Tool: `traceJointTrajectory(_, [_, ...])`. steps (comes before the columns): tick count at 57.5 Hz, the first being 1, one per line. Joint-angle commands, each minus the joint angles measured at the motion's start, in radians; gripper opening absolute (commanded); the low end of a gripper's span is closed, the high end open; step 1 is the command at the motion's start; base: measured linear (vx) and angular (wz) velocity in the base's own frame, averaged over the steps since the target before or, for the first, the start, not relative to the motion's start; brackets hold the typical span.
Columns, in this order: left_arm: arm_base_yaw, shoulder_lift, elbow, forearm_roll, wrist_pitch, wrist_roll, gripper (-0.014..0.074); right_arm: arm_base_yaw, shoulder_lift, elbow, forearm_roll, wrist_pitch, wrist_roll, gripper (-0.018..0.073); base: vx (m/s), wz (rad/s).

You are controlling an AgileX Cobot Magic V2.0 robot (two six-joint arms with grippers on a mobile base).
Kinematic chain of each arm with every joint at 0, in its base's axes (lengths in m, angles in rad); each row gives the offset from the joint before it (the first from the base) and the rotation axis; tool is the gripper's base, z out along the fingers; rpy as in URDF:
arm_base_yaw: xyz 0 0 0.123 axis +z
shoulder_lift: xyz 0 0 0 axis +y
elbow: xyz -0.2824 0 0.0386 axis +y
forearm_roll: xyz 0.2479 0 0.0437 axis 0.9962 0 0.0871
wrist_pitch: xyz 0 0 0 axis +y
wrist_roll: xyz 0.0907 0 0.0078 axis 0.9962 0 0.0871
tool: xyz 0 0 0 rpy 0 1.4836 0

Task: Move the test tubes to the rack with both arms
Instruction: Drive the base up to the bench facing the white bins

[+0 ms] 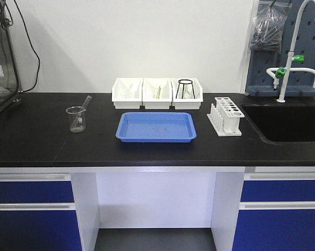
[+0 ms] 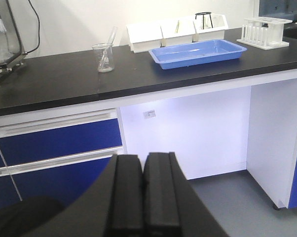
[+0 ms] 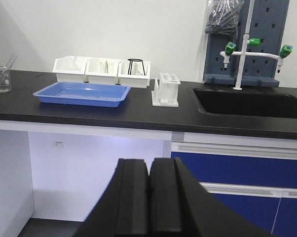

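A single test tube (image 1: 86, 102) can be made out. It stands in the glass beaker (image 1: 76, 120), well to the left of the blue tray (image 1: 156, 127) on the black worktop (image 1: 37, 136). Its long axis is tilted: the lower end sits inside the beaker and the upper end leans over the rim, pointing up and toward the tray side. The glass is so thin and clear that I cannot tell whether the top end is open.

The rack (image 1: 225, 116) stands upright near the right of the tray, between it and the sink (image 1: 288, 123). Its long axis runs from the front of the worktop to the back, its holes face upward, and its white pegs line the side nearer the tray. Whether any hole holds a tube cannot be told from these views.

Behind the tray, three white bins (image 1: 157, 94) sit in a row. The middle bin holds something slim and pale that is too small to identify. A black wire frame (image 1: 184, 88) rises from the bin nearest the rack.

Both hands hang below the worktop's edge, in front of the cabinet. The left hand (image 2: 142, 160) is closed, fingers pressed together and gripping nothing. The right hand (image 3: 149, 165) is closed the same way, also with nothing in it. Each one's lower part is cut off by the picture's bottom edge.
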State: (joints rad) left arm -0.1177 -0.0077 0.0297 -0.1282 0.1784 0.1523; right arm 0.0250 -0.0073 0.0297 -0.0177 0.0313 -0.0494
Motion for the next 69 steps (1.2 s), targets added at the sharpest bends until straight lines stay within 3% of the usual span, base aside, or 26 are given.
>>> traceJointTrajectory(1, [0.002,-0.021,0.027,-0.004,-0.078,-0.007,-0.0020,-0.006,-0.010,0.012,-0.010,-0.085,-0.003,-0.0004,0.00,0.00])
traceJointTrajectory(69, [0.002,-0.021,0.027,-0.004,-0.078,-0.007,-0.0020,-0.006,-0.010,0.012,-0.010,-0.085,-0.003,-0.0004,0.03,0.00])
